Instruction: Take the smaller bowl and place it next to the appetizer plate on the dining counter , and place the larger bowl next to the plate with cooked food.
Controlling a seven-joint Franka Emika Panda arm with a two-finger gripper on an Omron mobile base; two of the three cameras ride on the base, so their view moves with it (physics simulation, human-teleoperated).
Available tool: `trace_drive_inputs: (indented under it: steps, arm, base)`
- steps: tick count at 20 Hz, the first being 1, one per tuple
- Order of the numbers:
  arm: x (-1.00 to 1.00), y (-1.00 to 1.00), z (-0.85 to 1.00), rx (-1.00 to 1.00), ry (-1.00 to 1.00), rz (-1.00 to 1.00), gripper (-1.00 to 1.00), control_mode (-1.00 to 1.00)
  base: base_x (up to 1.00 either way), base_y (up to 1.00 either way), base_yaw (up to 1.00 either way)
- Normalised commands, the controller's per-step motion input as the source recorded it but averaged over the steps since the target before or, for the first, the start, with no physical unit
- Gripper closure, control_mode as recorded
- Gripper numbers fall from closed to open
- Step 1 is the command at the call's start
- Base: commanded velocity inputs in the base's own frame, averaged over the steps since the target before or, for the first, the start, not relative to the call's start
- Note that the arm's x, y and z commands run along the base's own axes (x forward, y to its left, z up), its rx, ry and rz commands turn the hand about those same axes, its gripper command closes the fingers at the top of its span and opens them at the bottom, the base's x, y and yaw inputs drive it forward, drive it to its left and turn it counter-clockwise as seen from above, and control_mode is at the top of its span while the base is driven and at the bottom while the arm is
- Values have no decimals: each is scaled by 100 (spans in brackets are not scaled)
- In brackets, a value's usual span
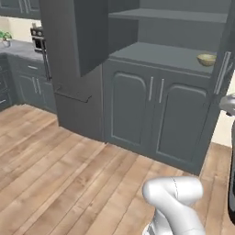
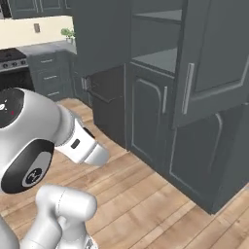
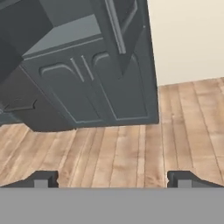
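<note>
bowl (image 1: 206,59): one tan-gold round bowl with a lighter rim, upright on the lower open shelf (image 1: 160,54) of the dark grey cabinet (image 1: 151,114), near the shelf's right end, beside the open door's handle (image 1: 221,72). whether it is the smaller or larger one cannot be told.
gripper (image 3: 111,179): wide open, empty, well apart from the cabinet, pointing over the wood floor (image 3: 122,148) toward the cabinet's lower doors.
progress: by the look of it, nothing placed yet; the bowl is untouched, so both placements at the plates remain.
</note>
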Motion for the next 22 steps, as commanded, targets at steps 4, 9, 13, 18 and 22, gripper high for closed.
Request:
trace_drive_inputs:
  steps: [4,9,13,18,22]
  arm:
    - [0,0,0,0,0,0,-100,100]
    - [0,0,0,0,0,0,-100,100]
    - [0,0,0,0,0,0,-100,100]
    - [0,0,0,0,0,0,-100,100]
    - [0,0,0,0,0,0,-100,100]
  base:
    - [91,90,-58]
    - [96,79,-59]
    - [91,77,-56]
    - [76,43,-44]
    - [53,-28,-20]
